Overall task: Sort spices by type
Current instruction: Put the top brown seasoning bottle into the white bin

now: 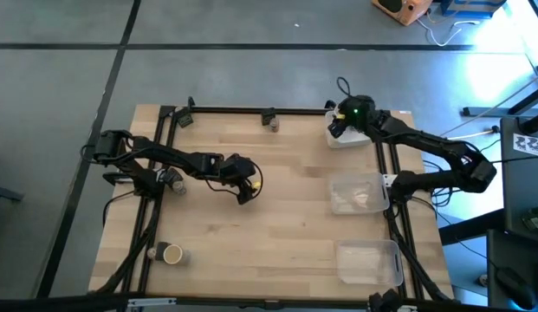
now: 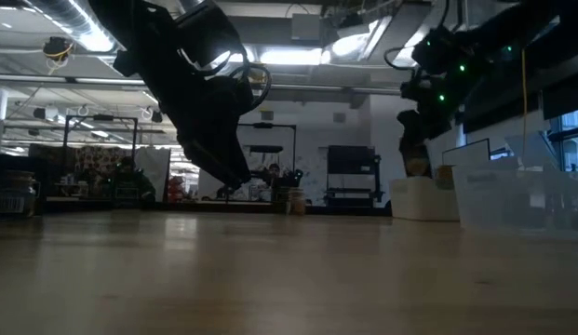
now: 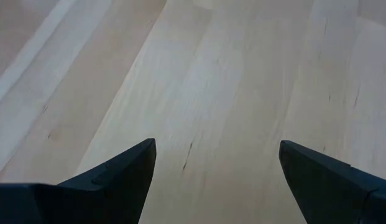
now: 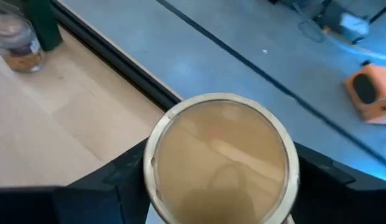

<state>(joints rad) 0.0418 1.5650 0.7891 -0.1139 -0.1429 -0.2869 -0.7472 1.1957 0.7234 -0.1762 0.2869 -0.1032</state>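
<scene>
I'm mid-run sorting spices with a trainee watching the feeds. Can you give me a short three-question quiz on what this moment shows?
1. True or false: the left pincer is carrying a jar.
2. Multiple choice: what sits between the fingers of the right pincer? A) a dark grey block B) a round tan-topped jar C) nothing
3. Short answer: over which container at the table's far right corner does the right pincer hover in the high view?

Key
1. False: its fingers stand wide apart over bare table.
2. B: the tan-topped jar fills the gap between the fingers.
3. The white tray; the two clear trays lie nearer along the right edge.
</scene>
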